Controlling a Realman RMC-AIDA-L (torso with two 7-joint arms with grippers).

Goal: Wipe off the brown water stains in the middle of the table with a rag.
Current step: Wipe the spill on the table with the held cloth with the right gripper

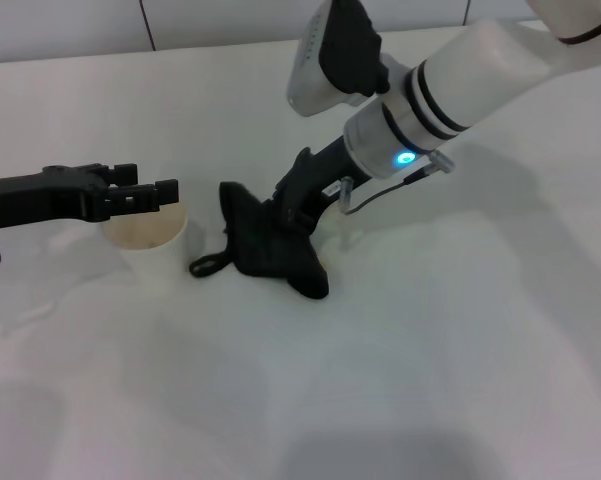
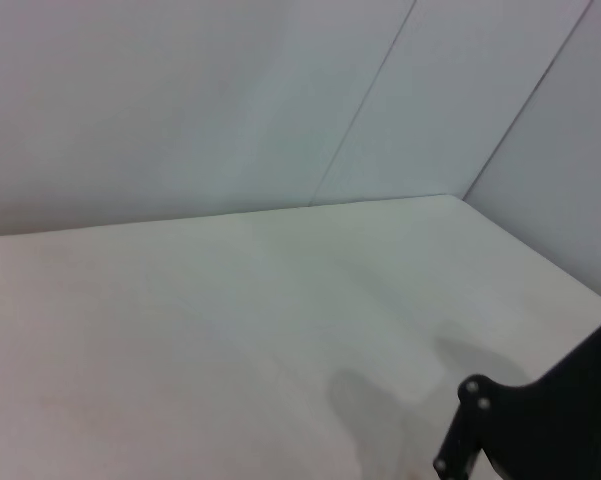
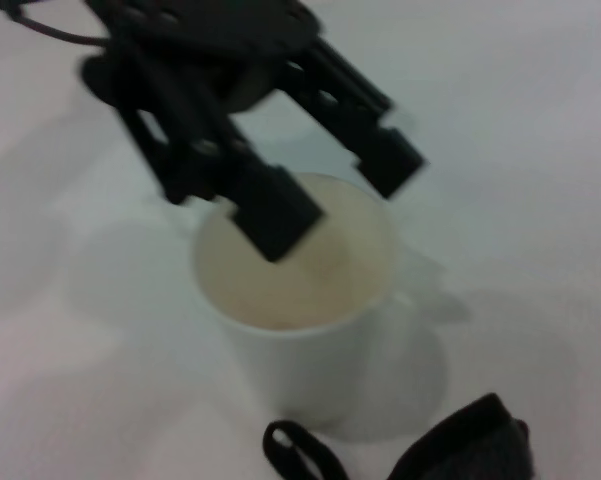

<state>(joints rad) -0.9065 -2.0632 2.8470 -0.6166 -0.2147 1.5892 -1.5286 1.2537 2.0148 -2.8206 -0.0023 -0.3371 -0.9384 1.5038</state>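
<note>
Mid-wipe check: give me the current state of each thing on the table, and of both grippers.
rag: crumpled, pressed onto the table by the right gripper
right gripper: down on the rag, fingers hidden
left gripper: open, above the cup's mouth
cup: upright, pale liquid inside
brown water stains: mostly covered by the rag, a trace at its edge

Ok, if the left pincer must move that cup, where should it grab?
Probably the cup rim on its left side, from above: it stands upright, mouth open, no handle showing, and the left pincer hangs open over it. The rag crowds its right side.
</note>
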